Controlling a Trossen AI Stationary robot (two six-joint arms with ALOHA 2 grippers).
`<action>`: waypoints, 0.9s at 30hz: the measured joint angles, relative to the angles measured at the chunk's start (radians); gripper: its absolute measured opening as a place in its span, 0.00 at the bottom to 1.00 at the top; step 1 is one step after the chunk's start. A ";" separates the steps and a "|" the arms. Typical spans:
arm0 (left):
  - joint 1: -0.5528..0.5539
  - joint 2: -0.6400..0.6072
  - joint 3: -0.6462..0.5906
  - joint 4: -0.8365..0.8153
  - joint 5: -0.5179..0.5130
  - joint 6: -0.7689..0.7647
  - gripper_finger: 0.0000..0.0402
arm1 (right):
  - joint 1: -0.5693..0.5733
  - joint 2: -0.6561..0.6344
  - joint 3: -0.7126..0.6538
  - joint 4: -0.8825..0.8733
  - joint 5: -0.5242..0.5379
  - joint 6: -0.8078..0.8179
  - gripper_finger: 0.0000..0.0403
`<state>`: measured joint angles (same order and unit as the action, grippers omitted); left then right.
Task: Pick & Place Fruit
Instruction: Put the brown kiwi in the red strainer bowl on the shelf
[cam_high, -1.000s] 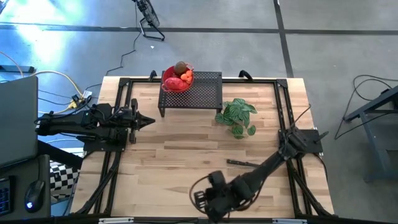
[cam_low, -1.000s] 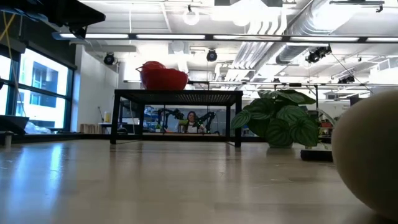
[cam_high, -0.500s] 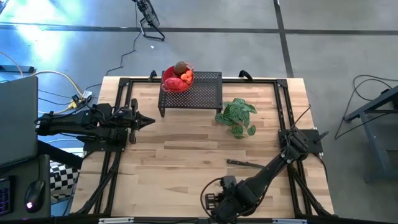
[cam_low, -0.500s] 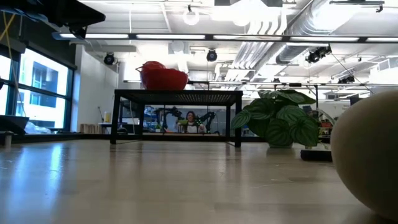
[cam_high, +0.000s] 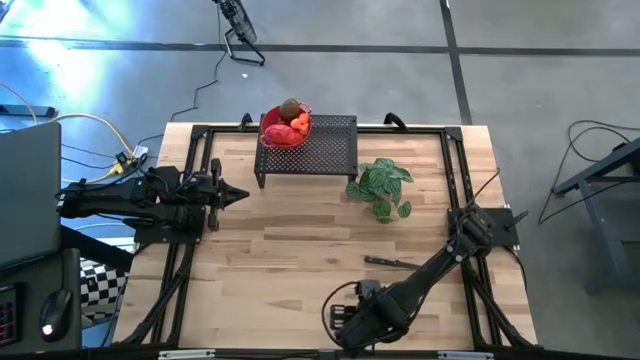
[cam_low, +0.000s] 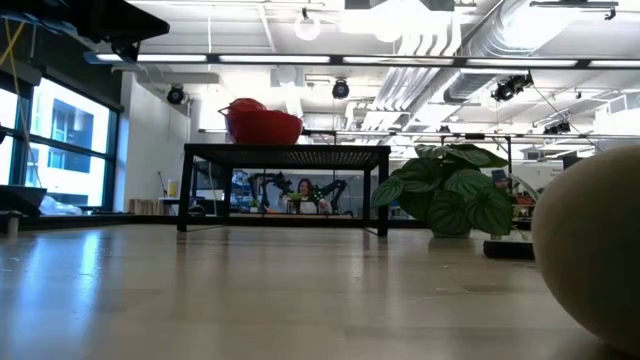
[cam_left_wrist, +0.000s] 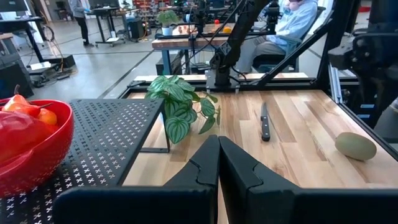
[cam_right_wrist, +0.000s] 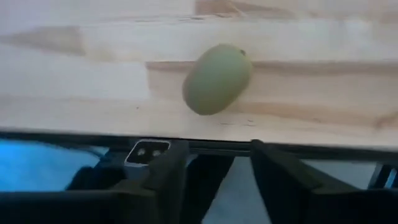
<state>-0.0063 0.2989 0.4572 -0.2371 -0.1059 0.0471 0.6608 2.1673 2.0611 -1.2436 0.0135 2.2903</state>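
Note:
An olive-green oval fruit (cam_right_wrist: 217, 78) lies on its side on the wood table near the near edge; it also shows in the left wrist view (cam_left_wrist: 356, 145) and looms close in the low view (cam_low: 595, 250). My right gripper (cam_right_wrist: 214, 168) hovers above it, pointing steeply down, open, with nothing between its fingers. In the high view the right arm covers the fruit. A red bowl (cam_high: 285, 130) with red, orange and brown fruit stands on a black perforated rack (cam_high: 325, 148) at the far side. My left gripper (cam_left_wrist: 217, 165) waits shut at the table's left (cam_high: 240, 193).
A green leafy plant (cam_high: 383, 187) stands right of the rack. A black-handled knife (cam_high: 390, 262) lies on the table between the plant and my right arm. Bare wood spreads across the table's middle (cam_high: 280, 250). A person sits in the room beyond.
My right gripper has shifted a little toward the table's right edge along the near edge, rolling about its own line and tipping further down. My left arm has kept still.

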 joint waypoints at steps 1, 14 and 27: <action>0.000 0.000 0.000 -0.001 0.000 0.000 0.00 | 0.003 0.003 -0.001 -0.004 -0.016 0.023 0.48; 0.000 0.000 0.000 -0.002 0.000 0.000 0.00 | -0.003 0.128 -0.001 0.059 -0.013 0.104 0.65; 0.000 0.000 0.000 -0.034 0.000 0.008 0.00 | -0.030 0.130 -0.047 0.085 0.003 0.130 0.65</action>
<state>-0.0066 0.2989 0.4572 -0.2711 -0.1059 0.0555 0.6310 2.2976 2.0139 -1.1589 0.0162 2.4208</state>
